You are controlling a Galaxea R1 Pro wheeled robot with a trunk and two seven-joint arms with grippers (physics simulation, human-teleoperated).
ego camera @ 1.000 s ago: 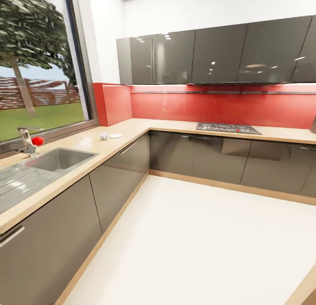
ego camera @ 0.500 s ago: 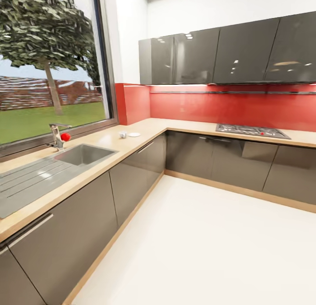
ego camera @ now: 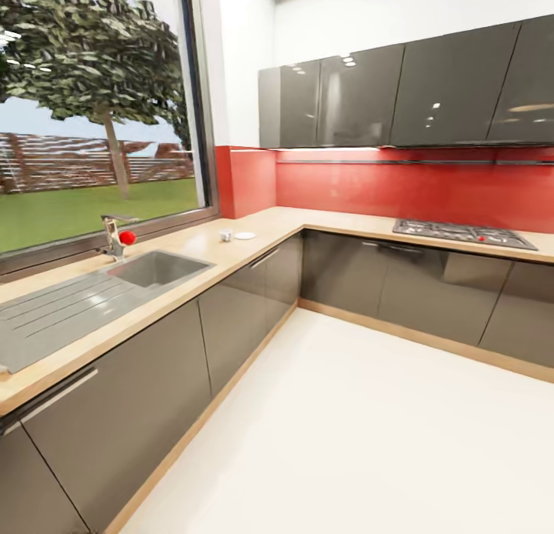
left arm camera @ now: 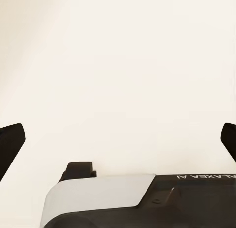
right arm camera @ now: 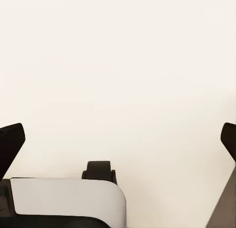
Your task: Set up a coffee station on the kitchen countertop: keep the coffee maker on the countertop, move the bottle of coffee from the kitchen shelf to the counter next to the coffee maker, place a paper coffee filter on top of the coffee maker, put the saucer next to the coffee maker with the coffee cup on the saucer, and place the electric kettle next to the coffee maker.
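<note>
Both pincers hung spread and empty over pale floor — the left pincer (left arm camera: 118, 134) and the right pincer (right arm camera: 118, 134) each showed dark fingertips far apart with nothing between. Across the last second the whole head view slid rightward, so the camera had swung left; the things themselves had not moved. The coffee cup (ego camera: 225, 235) and the saucer (ego camera: 245, 235) sat just beside each other at centre-left of the frame, on the counter (ego camera: 292, 220) near its inner corner, now nearer the middle than before — probably the robot was lining up on them. The sink (ego camera: 154, 268) lay at left, the hob (ego camera: 462, 233) at right. White floor (ego camera: 346, 426) gave wide room, bounded by the cabinet fronts.
</note>
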